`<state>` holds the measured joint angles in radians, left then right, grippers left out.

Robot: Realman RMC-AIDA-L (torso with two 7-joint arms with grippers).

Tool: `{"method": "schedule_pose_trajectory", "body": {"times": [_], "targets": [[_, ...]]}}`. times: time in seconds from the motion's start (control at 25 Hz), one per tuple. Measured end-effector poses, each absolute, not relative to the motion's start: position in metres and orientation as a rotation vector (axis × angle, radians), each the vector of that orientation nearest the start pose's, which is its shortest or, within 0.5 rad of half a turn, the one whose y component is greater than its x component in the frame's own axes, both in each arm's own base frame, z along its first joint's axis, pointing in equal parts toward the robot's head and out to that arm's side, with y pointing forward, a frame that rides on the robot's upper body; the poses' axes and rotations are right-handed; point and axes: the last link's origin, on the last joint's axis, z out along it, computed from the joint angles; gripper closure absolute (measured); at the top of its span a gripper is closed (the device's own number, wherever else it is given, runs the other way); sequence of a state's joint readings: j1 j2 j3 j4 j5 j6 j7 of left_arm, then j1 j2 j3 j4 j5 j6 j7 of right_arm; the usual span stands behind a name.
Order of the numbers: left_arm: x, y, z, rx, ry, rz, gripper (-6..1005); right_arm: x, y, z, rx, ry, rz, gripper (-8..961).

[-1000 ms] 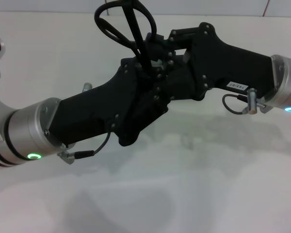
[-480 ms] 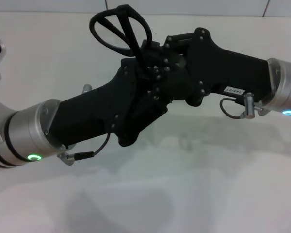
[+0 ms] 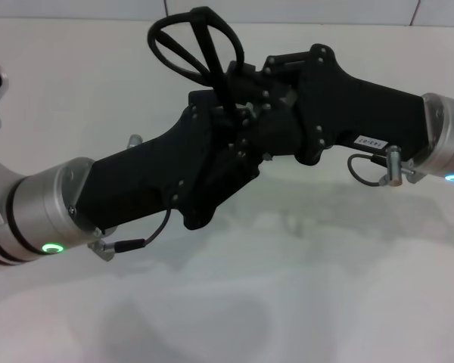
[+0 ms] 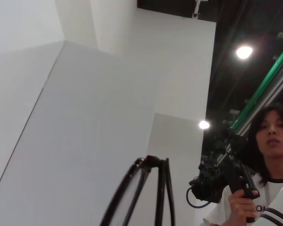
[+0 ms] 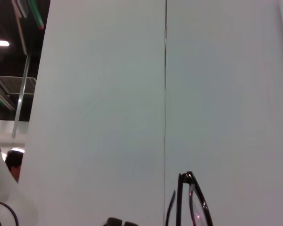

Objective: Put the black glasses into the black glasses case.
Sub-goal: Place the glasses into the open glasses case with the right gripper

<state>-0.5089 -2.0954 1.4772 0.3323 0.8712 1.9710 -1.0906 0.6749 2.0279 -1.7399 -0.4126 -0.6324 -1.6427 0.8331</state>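
The black glasses [image 3: 196, 47] are held up in the air above the middle of the table, folded, lenses uppermost. My two grippers meet right under them. My right gripper [image 3: 238, 82] comes in from the right and is shut on the glasses' lower part. My left gripper [image 3: 224, 115] comes up from the lower left and presses in at the same spot; its grip is hidden in the black mass. The glasses also show in the left wrist view [image 4: 146, 193] and in the right wrist view [image 5: 189, 202]. The black glasses case is out of view.
The white table [image 3: 303, 287] lies below both arms, with a pale wall behind it. Both wrist views look upward at walls and ceiling. A person [image 4: 269, 150] holding a device stands off to one side.
The right arm and the glasses shifted slightly left, then back right. The left arm barely moved. The hold at the meeting point looks the same.
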Motion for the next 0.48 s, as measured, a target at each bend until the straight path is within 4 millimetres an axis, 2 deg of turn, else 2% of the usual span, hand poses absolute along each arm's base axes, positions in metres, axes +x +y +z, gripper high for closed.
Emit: {"method": "schedule_pose_trajectory", "body": {"times": [0.32,0.48], "targets": [[-0.179,0.256,-0.023,-2.589,-0.331,-1.919,953,0.133,0.324,-0.034,-2.557,-0.066,1.56,890],[-0.186,0.253,-0.017,-2.566,-0.335,-1.915,953,0.138,0.33,-0.026,-2.532,-0.063,1.533,890]]}}
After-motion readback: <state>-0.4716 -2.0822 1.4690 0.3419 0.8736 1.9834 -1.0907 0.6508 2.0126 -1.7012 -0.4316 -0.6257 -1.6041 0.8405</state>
